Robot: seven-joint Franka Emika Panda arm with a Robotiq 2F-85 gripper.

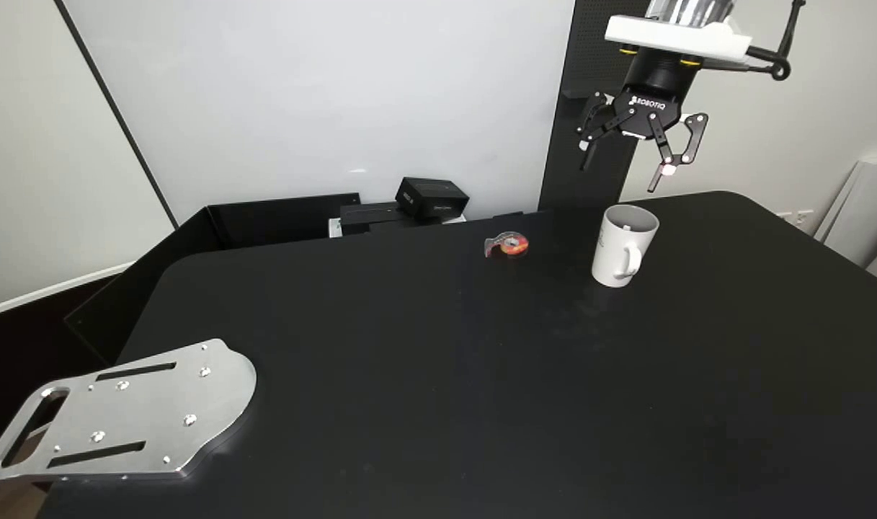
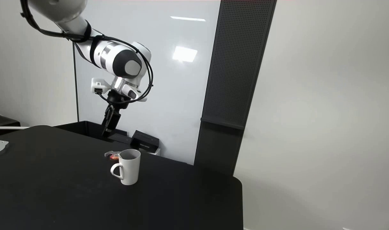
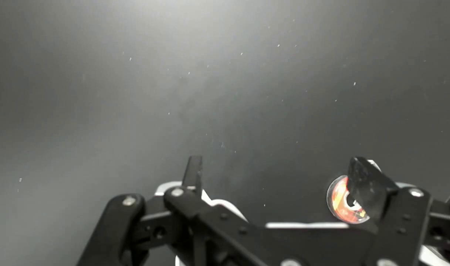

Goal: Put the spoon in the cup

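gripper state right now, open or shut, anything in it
Gripper: open, holding nothing, its fingers spread well apart.

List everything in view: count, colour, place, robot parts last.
Table: one, black, across both exterior views.
Cup: one, white, upright on the table.
Spoon, probably: one, white, only a tip showing inside the cup.
Tape dispenser: one, clear and red-orange, on the table.
Metal plate: one, silver, at the table's edge, partly past it.
Tray: one, black, behind the table.
Box: one clearly seen, black, behind the table.
Glossy board: one, white, upright behind the table.
Perforated panel: one, black, beside the glossy board.
Leaning boards: count unclear, white, far right of an exterior view.
Wall fittings: seemingly two, white, past the table.
Arm: one, white and grey with black cabling, above the table.
Claw: one, black, open, above the table.
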